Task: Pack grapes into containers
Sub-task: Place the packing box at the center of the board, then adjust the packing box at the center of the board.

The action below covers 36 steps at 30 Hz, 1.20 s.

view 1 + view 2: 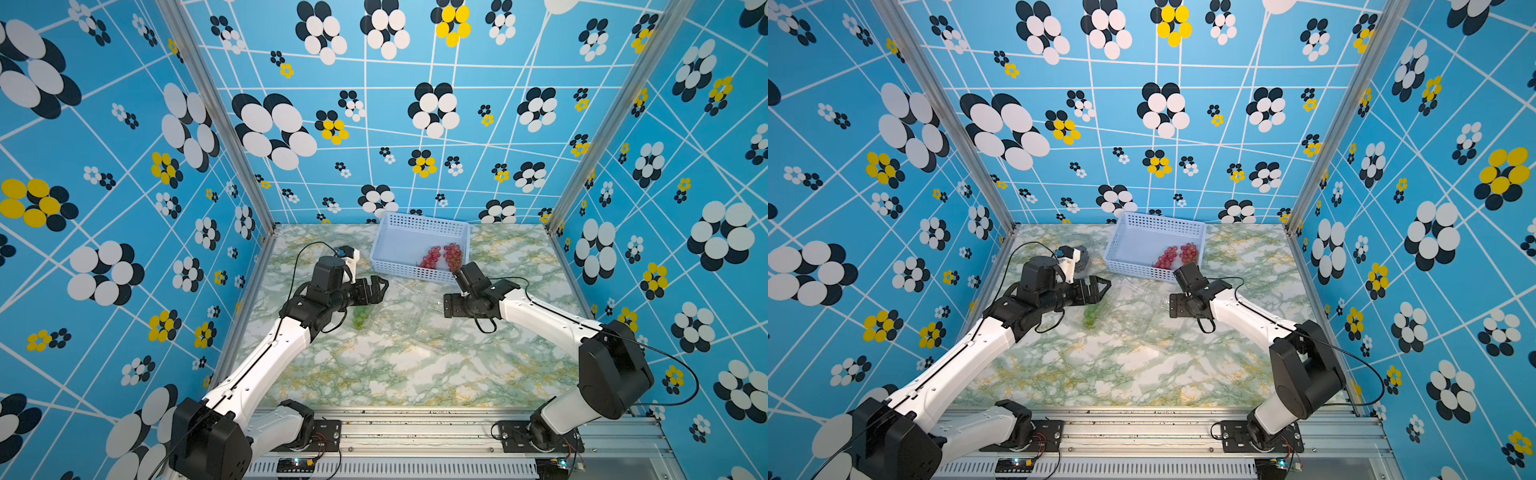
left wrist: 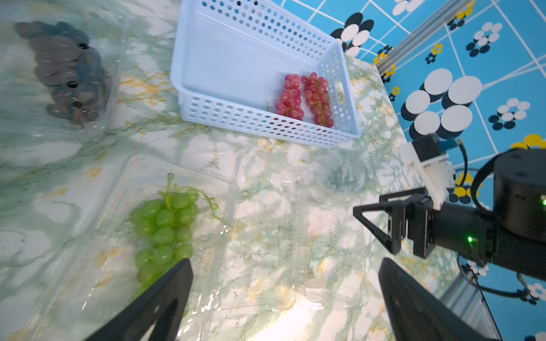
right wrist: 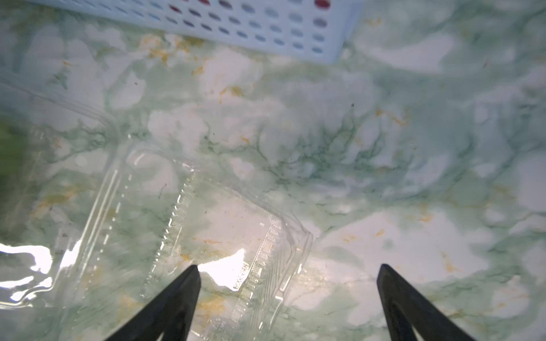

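Observation:
Green grapes [image 1: 360, 316] [image 2: 164, 230] lie in an open clear container [image 2: 97, 265], just below and beside my left gripper [image 1: 380, 293] [image 2: 285, 265], which is open and holds nothing. Dark grapes [image 2: 68, 73] [image 1: 1082, 259] sit in another clear container at the back left. Two red grape bunches [image 1: 432, 257] [image 2: 317, 100] lie in the light-blue basket. A third clear container [image 3: 224, 236] [image 2: 295, 236] lies open between the arms. My right gripper [image 1: 448, 305] [image 3: 289, 267] hangs over its edge, open, nothing between its fingers.
The light-blue perforated basket [image 1: 415, 226] [image 2: 251, 118] stands at the back centre against the patterned wall. Aluminium posts mark the back corners. The right arm's wrist [image 2: 472, 230] is near the basket's front right corner.

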Available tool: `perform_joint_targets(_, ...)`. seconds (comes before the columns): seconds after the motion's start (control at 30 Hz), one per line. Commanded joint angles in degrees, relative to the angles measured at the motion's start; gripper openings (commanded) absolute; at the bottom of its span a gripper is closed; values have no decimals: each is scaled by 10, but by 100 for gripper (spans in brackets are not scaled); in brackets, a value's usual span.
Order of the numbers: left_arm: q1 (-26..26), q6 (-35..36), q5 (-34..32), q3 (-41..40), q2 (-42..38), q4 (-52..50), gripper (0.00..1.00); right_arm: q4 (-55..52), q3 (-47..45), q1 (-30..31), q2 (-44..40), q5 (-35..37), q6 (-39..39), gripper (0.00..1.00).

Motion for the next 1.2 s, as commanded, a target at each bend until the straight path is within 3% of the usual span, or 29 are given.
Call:
perform_joint_targets(0.0, 38, -25, -20, -26, -14, -22, 99, 33, -22, 2, 22, -83, 52, 95)
perform_joint_targets(0.43, 139, -45, -17, -132, 6, 45, 99, 76, 31, 16, 112, -121, 74, 90)
perform_joint_targets(0.73, 138, -37, 2, -138, 56, 84, 100, 72, 86, 18, 165, -121, 82, 93)
perform_joint_targets(1.17, 94, -58, 28, -125, 118, 113, 99, 30, 151, 18, 201, -127, 99, 98)
